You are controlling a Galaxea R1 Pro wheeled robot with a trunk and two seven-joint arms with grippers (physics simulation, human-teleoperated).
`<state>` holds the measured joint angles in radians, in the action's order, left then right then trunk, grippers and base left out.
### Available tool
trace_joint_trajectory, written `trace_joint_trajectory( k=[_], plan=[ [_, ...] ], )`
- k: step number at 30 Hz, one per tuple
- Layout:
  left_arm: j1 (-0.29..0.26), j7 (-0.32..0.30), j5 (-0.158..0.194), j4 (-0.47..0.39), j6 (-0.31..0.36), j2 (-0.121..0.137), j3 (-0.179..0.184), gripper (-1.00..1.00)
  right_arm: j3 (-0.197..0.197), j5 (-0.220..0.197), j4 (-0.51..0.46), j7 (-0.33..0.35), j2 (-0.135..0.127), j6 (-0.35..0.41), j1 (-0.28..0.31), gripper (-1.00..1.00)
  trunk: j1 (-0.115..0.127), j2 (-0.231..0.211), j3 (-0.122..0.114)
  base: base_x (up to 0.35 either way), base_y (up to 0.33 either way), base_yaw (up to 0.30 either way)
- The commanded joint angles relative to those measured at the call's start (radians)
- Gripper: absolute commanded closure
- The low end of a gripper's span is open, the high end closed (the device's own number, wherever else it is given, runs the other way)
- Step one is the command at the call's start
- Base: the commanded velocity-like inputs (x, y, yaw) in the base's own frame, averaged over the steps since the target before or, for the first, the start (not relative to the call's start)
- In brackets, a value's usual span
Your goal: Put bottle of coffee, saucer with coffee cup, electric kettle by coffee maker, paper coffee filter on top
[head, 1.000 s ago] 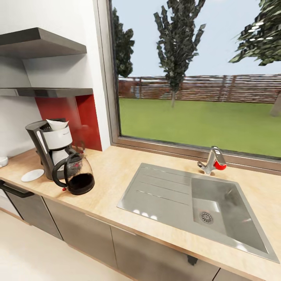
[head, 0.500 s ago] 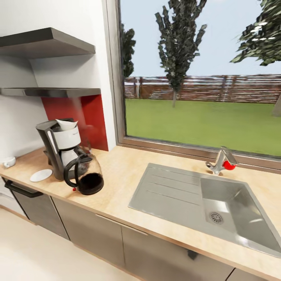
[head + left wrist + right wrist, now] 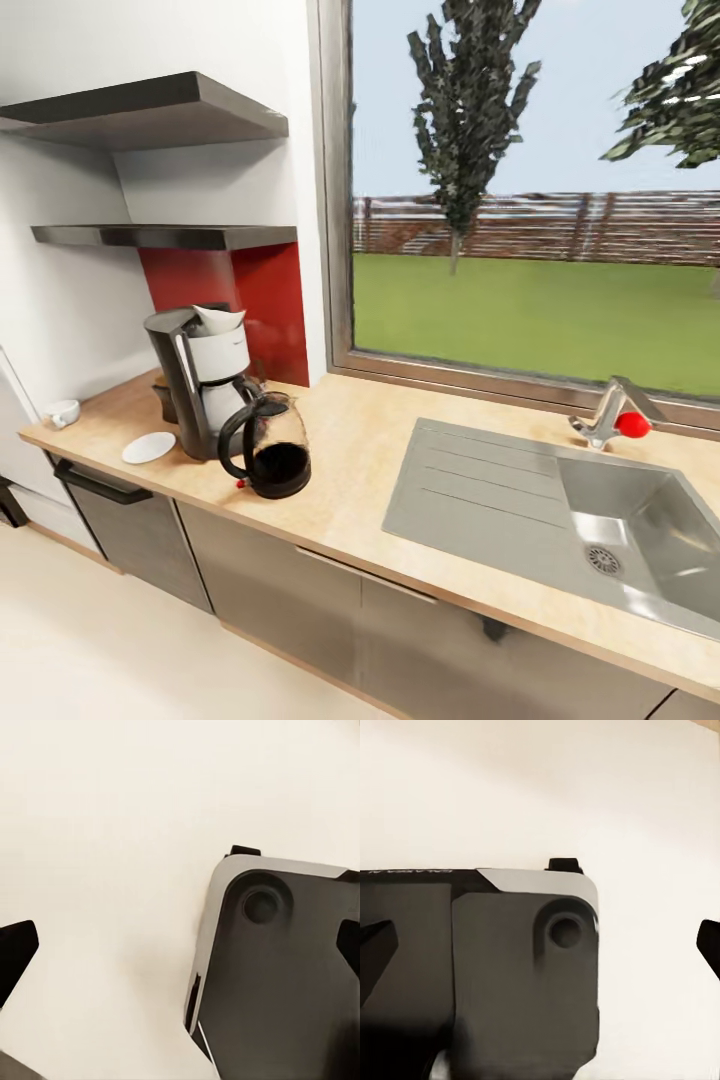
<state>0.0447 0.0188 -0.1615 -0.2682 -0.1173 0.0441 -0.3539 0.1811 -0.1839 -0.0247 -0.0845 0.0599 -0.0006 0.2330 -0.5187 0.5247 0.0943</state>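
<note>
Both claws spread and empty; tiny white rounded cup (image 3: 62,412) sits apart from flat white saucer (image 3: 148,447) on light-wood counter (image 3: 350,470), so fetching it looks next.

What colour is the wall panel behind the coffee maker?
Red, clearest in the head view: panel, coffee maker.

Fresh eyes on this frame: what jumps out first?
The big window with lawn and trees takes up the right and centre. On the light-wood countertop at left, the black coffee maker stands with a paper coffee filter on top, the electric kettle just in front of it, and the saucer beside it. The coffee cup sits apart near the counter's left end, and the steel sink lies at right.
</note>
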Motion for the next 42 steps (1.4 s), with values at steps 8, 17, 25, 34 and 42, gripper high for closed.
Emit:
trace_joint_trajectory(
  k=[8,17,25,34,42],
  plan=[
    [0.000,0.001,-0.011,-0.001,-0.005,0.001,-0.006,-1.00,0.009,-0.008,0.000,-0.003,-0.033,0.001,-0.035,-1.00,0.000,0.002,0.002,0.004,0.336,0.000],
    [0.000,0.001,-0.010,0.000,-0.011,0.003,-0.006,-1.00,0.011,-0.010,-0.001,-0.001,-0.028,-0.001,-0.037,-1.00,0.000,0.002,0.002,0.086,0.339,0.000],
    [0.000,0.001,-0.009,-0.002,-0.013,0.004,-0.007,-1.00,0.010,-0.011,-0.001,-0.001,-0.026,-0.001,-0.037,-1.00,0.000,0.002,0.003,0.030,0.339,0.119],
    [0.000,0.001,-0.009,-0.002,-0.013,0.004,-0.007,-1.00,0.009,-0.011,-0.001,-0.001,-0.029,-0.001,-0.038,-1.00,0.000,0.002,0.009,0.000,0.339,0.247],
    [0.000,0.001,-0.008,-0.002,-0.013,0.007,-0.007,-1.00,0.009,-0.010,-0.001,-0.001,-0.031,-0.001,-0.038,-1.00,0.000,0.002,0.013,0.000,0.339,0.123]
  ],
)
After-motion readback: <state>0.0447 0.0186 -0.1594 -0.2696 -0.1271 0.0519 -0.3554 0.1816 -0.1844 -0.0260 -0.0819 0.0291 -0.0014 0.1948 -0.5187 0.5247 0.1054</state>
